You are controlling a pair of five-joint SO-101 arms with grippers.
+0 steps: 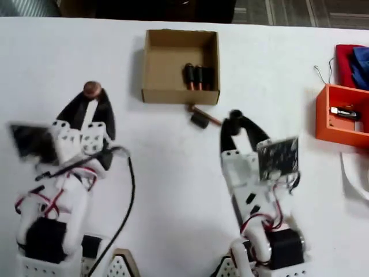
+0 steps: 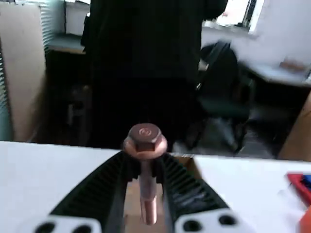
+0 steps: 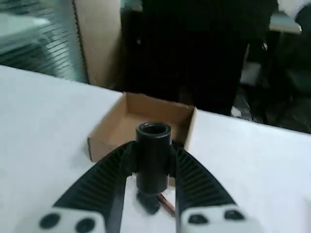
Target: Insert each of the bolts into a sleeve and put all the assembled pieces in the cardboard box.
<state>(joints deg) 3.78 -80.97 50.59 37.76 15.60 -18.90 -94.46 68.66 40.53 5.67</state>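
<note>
Bright even light on white table (image 1: 173, 190); shadows soft (barely any); background dim, window (image 2: 238, 13) glaring.

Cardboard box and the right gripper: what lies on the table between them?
In the high view, a bolt and a separate black sleeve lie between the cardboard box and the right gripper.

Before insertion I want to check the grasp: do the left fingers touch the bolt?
Touching. The left wrist view shows the bolt clamped by its shank between the left fingers, which press on it from both sides.
</note>
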